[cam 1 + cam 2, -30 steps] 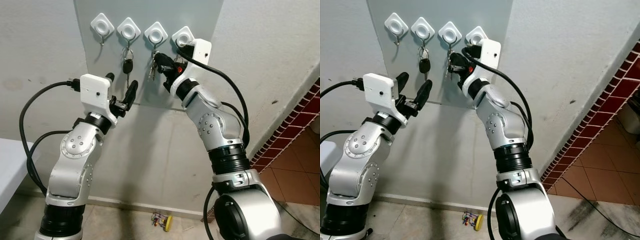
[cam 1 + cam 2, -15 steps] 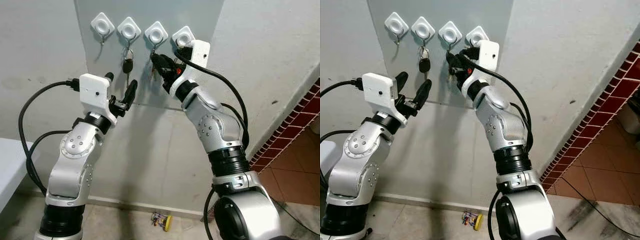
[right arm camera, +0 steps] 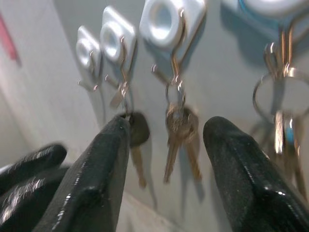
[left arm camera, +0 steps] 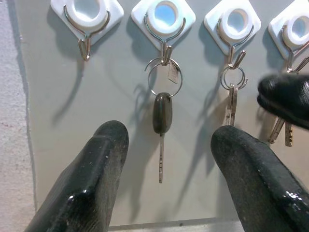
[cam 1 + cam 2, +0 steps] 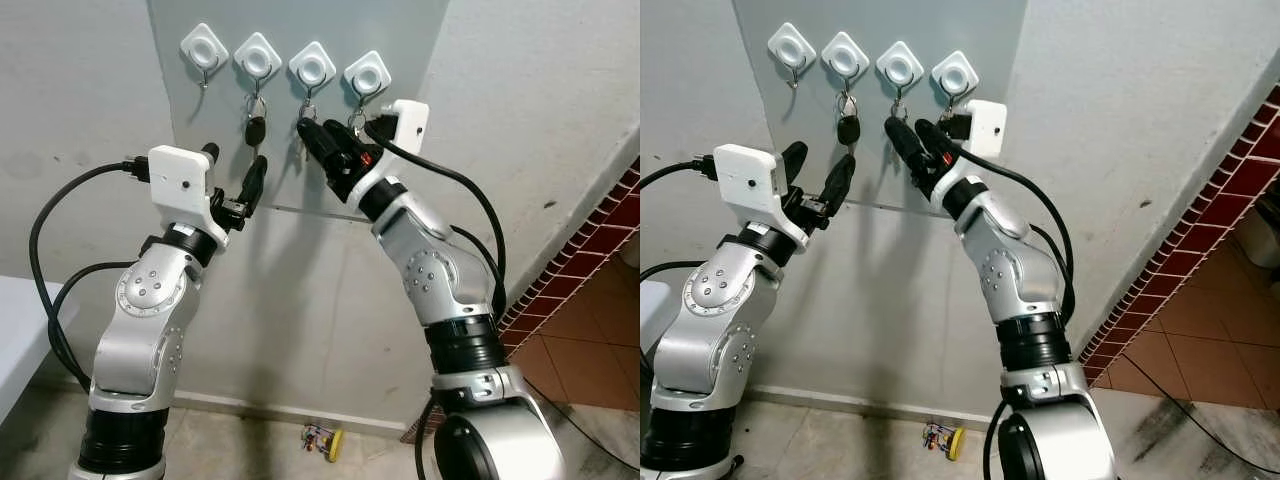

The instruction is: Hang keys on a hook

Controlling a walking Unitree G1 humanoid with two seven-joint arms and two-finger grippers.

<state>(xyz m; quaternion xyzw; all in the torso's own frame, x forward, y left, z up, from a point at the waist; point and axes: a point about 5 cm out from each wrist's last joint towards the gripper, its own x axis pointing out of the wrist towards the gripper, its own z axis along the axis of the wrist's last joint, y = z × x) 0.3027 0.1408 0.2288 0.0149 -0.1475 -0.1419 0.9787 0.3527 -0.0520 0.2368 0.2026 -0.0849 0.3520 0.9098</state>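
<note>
A grey panel (image 5: 410, 30) on the wall carries a row of white hooks. The leftmost hook (image 5: 205, 52) is bare. A black-headed key (image 4: 162, 113) hangs from the second. Silver keys (image 3: 181, 130) hang from the third hook (image 5: 312, 70), and another bunch (image 3: 282, 125) from the fourth. My right gripper (image 5: 322, 140) is open and holds nothing; its fingers point at the third hook's keys from just below, without touching them. My left gripper (image 5: 233, 170) is open too, a little below the black-headed key.
A small colourful object (image 5: 325, 440) lies on the floor at the foot of the wall. A red tiled wall (image 5: 600, 260) runs along the right. A white surface (image 5: 20, 330) stands at the left edge.
My right gripper let go of the silver keys at the third hook, opened and shifted slightly. The left arm barely moved.
</note>
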